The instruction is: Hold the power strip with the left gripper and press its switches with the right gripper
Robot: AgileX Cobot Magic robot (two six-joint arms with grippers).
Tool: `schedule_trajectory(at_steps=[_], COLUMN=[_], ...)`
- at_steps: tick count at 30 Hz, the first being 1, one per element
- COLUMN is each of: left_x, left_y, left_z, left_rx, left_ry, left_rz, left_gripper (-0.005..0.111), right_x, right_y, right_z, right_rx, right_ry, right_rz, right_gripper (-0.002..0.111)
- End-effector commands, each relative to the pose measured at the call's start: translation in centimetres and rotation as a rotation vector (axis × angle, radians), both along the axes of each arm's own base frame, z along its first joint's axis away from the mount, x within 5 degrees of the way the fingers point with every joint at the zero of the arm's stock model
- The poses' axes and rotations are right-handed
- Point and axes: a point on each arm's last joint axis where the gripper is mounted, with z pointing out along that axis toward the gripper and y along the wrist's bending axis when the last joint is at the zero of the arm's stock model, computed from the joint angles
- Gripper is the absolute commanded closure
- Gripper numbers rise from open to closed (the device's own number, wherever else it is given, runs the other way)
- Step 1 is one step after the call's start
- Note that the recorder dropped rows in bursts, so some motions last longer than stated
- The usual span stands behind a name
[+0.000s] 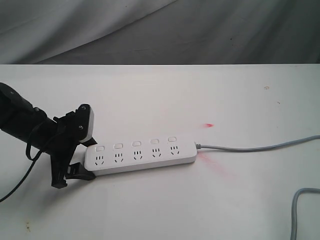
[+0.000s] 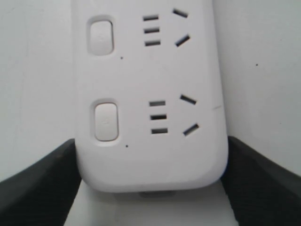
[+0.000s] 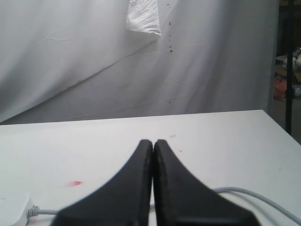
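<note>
The white power strip (image 1: 140,155) lies flat across the middle of the table, its grey cord (image 1: 250,148) running off to the right. Its five switches (image 1: 136,143) form a row along the far edge. My left gripper (image 1: 87,157) is at the strip's left end, and its black fingers (image 2: 42,183) press against both long sides of that end. Two switches (image 2: 106,121) show in the left wrist view. My right gripper (image 3: 153,143) is shut with nothing in it, over the table beyond the strip's cord end (image 3: 11,207); the exterior view does not show it.
A second loop of grey cord (image 1: 297,210) lies at the table's near right corner. Red marks (image 1: 208,125) stain the tabletop near the strip's right end. A grey cloth backdrop (image 1: 160,30) hangs behind the table's far edge.
</note>
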Motion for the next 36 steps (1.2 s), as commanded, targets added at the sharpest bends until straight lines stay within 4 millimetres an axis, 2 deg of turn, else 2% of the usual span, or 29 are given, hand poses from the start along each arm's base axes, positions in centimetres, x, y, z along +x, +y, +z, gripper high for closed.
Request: schedule_trajectory(at_steps=[1,16,18,21,23,25,29,33,36], left_x=[0.0,0.2,0.4,0.5,0.6,0.8,1.1,0.8,-0.6], left_y=[0.2,0.1,0.2,0.3,0.4,0.4,0.7,1.2,1.4], left_z=[-0.4,-0.3,-0.4,-0.4,-0.2,0.4,3.7,9.3,14.4], left_rx=[0.047,0.026,0.042,0.053,0.053,0.062,0.086,0.081,0.019], left_ry=[-0.020,-0.024,-0.042,-0.057,-0.067,-0.095,-0.224,-0.402,-0.524], left_rz=[-0.048,-0.008,0.004,0.019,0.031,0.039,0.067,0.176,0.290], left_gripper=[0.053,0.050,0.040,0.017,0.010,0.007,0.007,0.007,0.007], right_x=[0.0,0.0,0.0,0.0,0.0,0.0,0.0,0.0,0.0], right_y=[0.0,0.0,0.0,0.0,0.0,0.0,0.0,0.0,0.0], right_z=[-0.1,-0.1,-0.1,-0.1,-0.1,-0.1,-0.1,-0.1,-0.1], right_rx=[0.002,0.002,0.002,0.002,0.002,0.002,0.002,0.002,0.002], right_ry=[-0.002,-0.002,-0.002,-0.002,-0.002,-0.002,-0.002,-0.002,-0.002], right_rz=[-0.008,-0.008,-0.008,-0.008,-0.008,-0.008,-0.008,-0.008,-0.008], right_gripper=[0.108,0.108,0.108,0.108,0.108,0.108,0.108,0.108,0.108])
